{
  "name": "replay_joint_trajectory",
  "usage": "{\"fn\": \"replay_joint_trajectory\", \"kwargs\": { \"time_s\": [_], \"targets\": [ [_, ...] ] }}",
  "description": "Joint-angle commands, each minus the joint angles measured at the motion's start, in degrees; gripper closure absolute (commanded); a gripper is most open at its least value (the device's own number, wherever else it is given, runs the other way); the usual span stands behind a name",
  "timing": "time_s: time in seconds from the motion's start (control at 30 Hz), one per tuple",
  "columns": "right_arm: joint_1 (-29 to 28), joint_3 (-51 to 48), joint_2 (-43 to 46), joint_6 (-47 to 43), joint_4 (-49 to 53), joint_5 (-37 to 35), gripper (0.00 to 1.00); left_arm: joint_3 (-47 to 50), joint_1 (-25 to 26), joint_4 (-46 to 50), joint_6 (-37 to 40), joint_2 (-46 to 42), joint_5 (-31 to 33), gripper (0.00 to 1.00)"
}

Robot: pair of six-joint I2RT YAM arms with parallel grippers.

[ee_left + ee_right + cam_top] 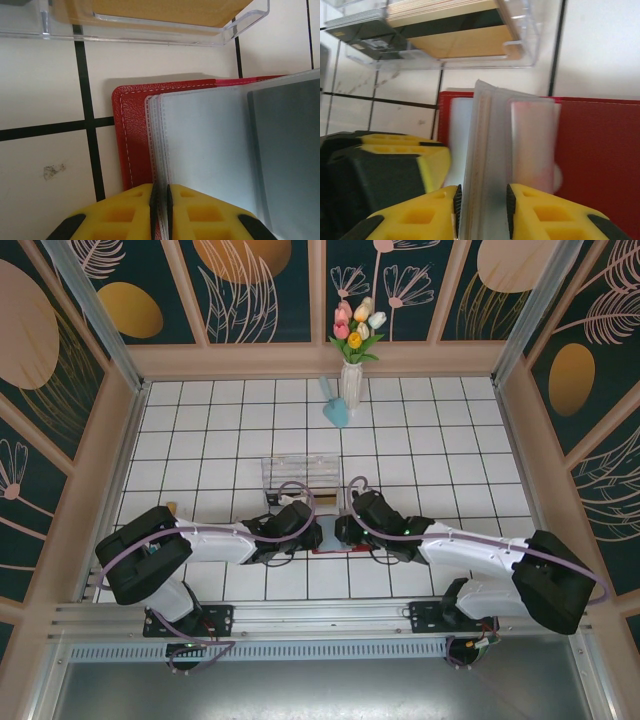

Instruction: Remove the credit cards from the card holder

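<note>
Both of my grippers sit low over the card holder (pixel 335 551), nose to nose near the middle of the white tiled table (pixel 200 440). My left gripper (pixel 161 212) has its yellow fingers (pixel 120 217) pressed almost together on the near edge of the plastic sleeves (pixel 205 150), with a few thin sheets caught in the slit between them. Those sleeves fan out from the spine over the red cover (pixel 131 140), which lies flat on the tiles with its stitched corner showing. A darker grey rectangle (pixel 285 165) shows through the frosted sleeve on the right; I cannot tell whether it is a card.

My right gripper (pixel 484 212) is part open around a thicker bundle of sleeves, which stands on edge between the two fingers. Thin tan lines run along the bundle's edge. The other half of the red cover lies flat to the right of it. From this wrist camera, the left gripper's black and yellow fingers show at the lower left, just beside the bundle.

Just beyond the holder, apart from it, stands the clear box (pixel 297 475). It holds cards (pixel 465 42): a tan one with a dark stripe, and darker ones beside it. At the far edge of the table stand a white vase of tulips (pixel 351 380) and, just beside it, a teal thing (pixel 338 412).
</note>
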State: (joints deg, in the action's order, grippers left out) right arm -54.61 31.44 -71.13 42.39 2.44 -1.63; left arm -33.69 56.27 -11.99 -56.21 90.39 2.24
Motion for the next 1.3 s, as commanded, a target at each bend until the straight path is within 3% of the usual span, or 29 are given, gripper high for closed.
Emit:
{"fn": "replay_joint_trajectory", "kwargs": {
  "time_s": [0.0,0.3,0.6,0.93,1.13,1.27],
  "targets": [
    [-1.3,3.5,-1.3,0.3,2.1,-2.3,0.67,1.1,0.1,0.3,-0.8,0.7,-0.4,0.82],
    [-1.2,3.5,-0.8,0.2,5.3,-6.6,0.62,1.1,0.1,0.0,-0.8,0.6,-0.5,0.82],
    [-2.6,6.6,-7.6,-2.3,3.5,-4.9,0.46,1.0,0.2,-0.6,-0.5,1.0,-0.9,0.81],
    [-2.6,6.8,-10.2,-2.4,3.9,-5.7,0.46,0.4,0.2,3.9,-0.3,-2.2,2.7,0.83],
    [-1.9,6.1,-11.4,-2.3,5.6,-8.4,0.50,0.7,0.1,6.7,0.3,-8.7,4.8,0.83],
    [-1.6,5.7,-12.5,-2.3,6.2,-9.8,0.57,0.4,0.1,4.6,0.7,-7.6,2.9,0.83]
  ]
}}
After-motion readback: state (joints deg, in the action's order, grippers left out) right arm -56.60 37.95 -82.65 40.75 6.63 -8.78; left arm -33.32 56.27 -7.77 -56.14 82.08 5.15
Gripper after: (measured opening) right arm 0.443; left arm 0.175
